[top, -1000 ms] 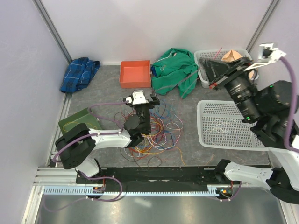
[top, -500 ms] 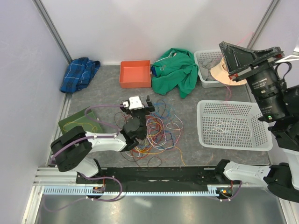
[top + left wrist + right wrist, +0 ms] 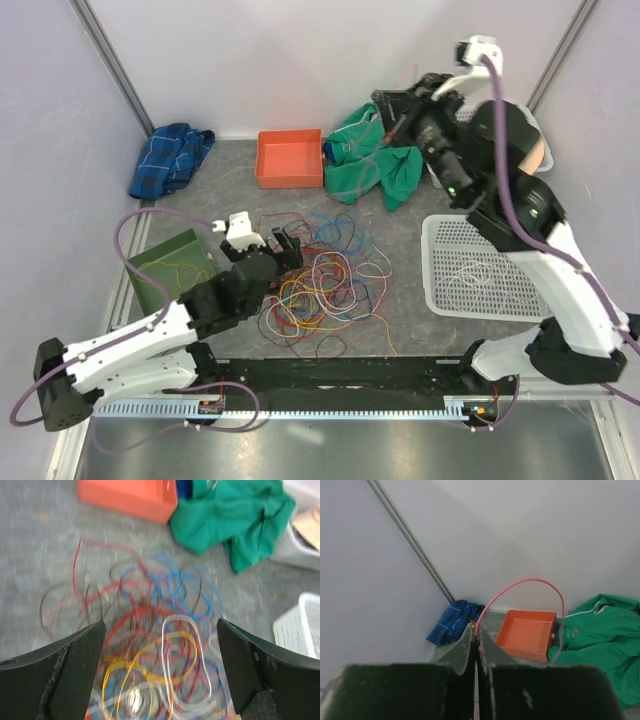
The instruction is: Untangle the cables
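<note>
Obs: left gripper (image 3: 285,243) is at full spread with nothing in it, moving well above the left edge of the cables (image 3: 325,285). These lie in one loose tangle in the middle of the bench (image 3: 200,195), with red, yellow, orange, blue and white loops crossing. The left wrist view is blurred; a whitish loop and a yellow one sit between the open fingers (image 3: 55,675), with red and blue strands beyond.

Obs: right gripper (image 3: 475,639) is pinched tight on a pink cable (image 3: 530,582), held high at the far side above the green garment (image 3: 378,150). The cable arcs up from the fingertips and drops out of view.

Judgement: the step in hand is choosing the next strand.
- Take one that lies on top, at the pile's edge.
- Straddle that loop alone, away from crossings, before closing.
- Lift slowly; if the whole pile rises, release and re-pick.
- Likely drop point is the white basket (image 3: 432,262) on the right, which holds a pale cable.
</note>
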You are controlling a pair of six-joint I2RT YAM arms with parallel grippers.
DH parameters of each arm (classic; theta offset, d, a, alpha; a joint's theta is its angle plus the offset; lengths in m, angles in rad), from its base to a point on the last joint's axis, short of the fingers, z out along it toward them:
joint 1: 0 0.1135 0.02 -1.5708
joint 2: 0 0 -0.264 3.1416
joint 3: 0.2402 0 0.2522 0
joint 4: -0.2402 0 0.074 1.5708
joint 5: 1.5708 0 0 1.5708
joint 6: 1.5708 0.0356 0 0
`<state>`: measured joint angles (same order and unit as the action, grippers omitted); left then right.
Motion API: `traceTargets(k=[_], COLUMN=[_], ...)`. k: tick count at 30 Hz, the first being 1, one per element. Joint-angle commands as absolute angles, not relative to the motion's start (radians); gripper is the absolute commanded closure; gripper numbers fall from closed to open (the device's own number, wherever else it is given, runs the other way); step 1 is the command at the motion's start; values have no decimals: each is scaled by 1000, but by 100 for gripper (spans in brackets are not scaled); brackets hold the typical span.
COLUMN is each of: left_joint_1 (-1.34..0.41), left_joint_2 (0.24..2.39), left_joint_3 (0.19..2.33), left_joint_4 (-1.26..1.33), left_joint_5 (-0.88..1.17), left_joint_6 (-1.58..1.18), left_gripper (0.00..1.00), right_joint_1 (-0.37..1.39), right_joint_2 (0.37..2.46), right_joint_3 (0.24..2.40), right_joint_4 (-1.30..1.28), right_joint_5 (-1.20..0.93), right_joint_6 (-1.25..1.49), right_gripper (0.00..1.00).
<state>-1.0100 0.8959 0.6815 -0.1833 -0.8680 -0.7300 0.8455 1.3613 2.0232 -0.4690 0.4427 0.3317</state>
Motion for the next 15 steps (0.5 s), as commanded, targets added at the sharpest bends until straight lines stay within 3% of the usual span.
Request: traceTargets(k=[1, 15], left_joint_1=[-1008, -1008], left_joint_2=[772, 607], left_joint_3=[695, 653], left_joint_4=[-560, -663], left_joint_5=[-739, -719], left_joint_6=[-1000, -997], left_gripper=[0, 0], right_joint_1=[777, 597], right_joint_2=[1475, 1933], right_joint_3=[2109, 2410], right_joint_4=[-472, -298], right_joint_5=[396, 118], right_joint_6=[336, 431], right_gripper=[100, 100])
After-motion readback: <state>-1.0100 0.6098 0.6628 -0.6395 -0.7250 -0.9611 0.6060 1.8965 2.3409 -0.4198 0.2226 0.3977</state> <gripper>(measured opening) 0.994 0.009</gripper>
